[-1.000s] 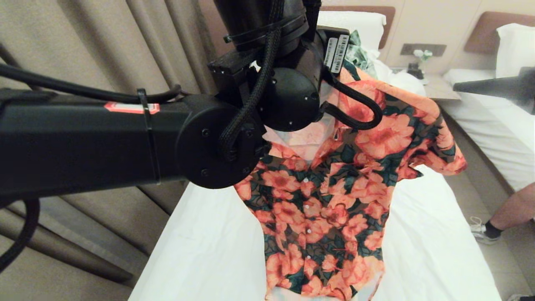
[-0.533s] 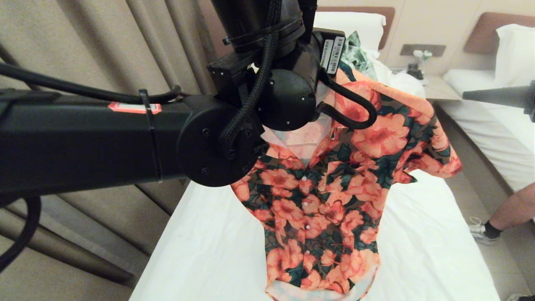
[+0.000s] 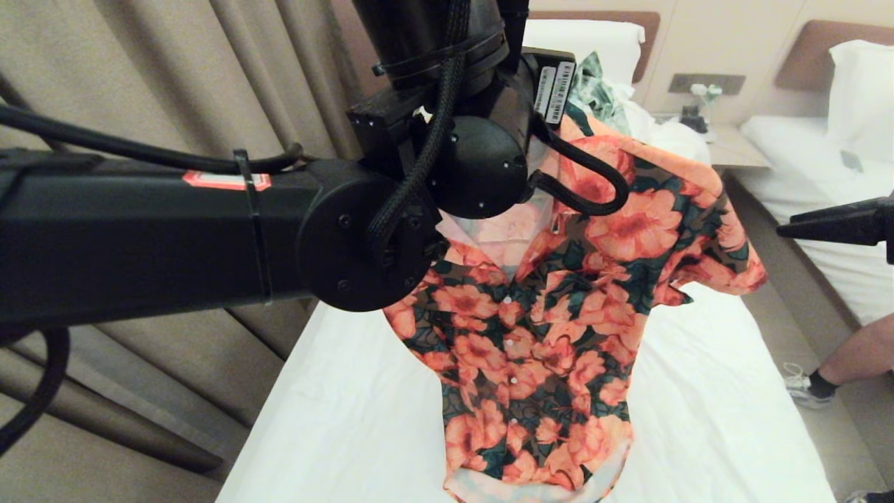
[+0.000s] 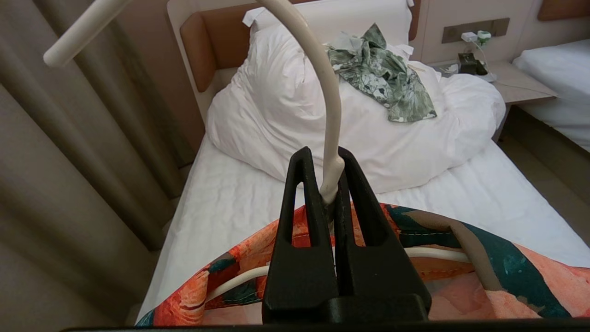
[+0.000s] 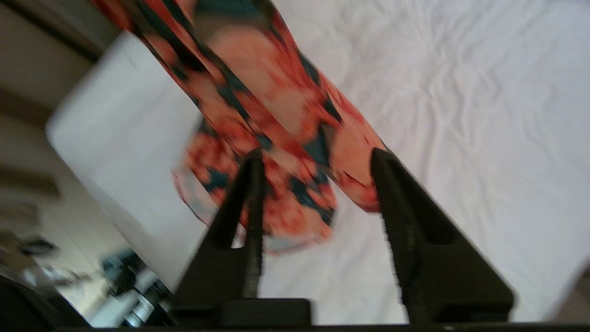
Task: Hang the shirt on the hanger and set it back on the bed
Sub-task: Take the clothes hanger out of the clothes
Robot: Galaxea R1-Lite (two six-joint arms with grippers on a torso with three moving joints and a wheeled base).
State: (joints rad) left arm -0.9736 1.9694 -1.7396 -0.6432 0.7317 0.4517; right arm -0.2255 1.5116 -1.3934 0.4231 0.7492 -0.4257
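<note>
The left gripper (image 4: 333,191) is pinching the neck of the hanger (image 4: 328,115), fingers pressed together on the wire, and holding it up above the bed (image 3: 349,419). The shirt (image 3: 552,321) is hanging from the hanger, its hem dangling just over the white sheet. The right gripper (image 5: 315,159), off to the right, is standing spread apart and gripping nothing.
</note>
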